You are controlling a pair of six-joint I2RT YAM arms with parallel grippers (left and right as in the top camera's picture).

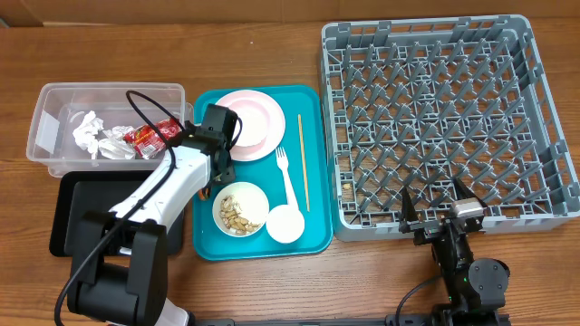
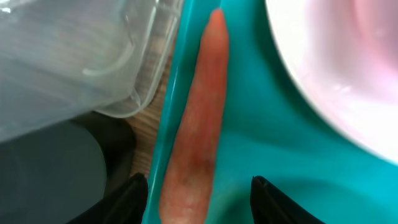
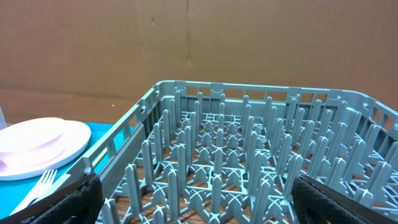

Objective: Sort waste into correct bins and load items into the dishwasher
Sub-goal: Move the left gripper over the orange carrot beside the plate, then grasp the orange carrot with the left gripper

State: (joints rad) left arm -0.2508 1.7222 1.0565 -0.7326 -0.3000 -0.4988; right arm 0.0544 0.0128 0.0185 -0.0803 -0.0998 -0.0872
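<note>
place: robot test bench | cues: wooden table (image 1: 272, 45), brown cardboard backdrop (image 3: 186, 43), grey dish rack (image 1: 419, 22)

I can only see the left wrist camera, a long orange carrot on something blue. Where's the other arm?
Observer: The right gripper hangs open at the near edge of the grey dish rack, holding nothing.
Operator: What's inside the clear box?
Observer: Crumpled white napkins and a red wrapper.
Operator: Is there more food?
Observer: Yes, a white bowl on the teal tray holds beige scraps.
</note>
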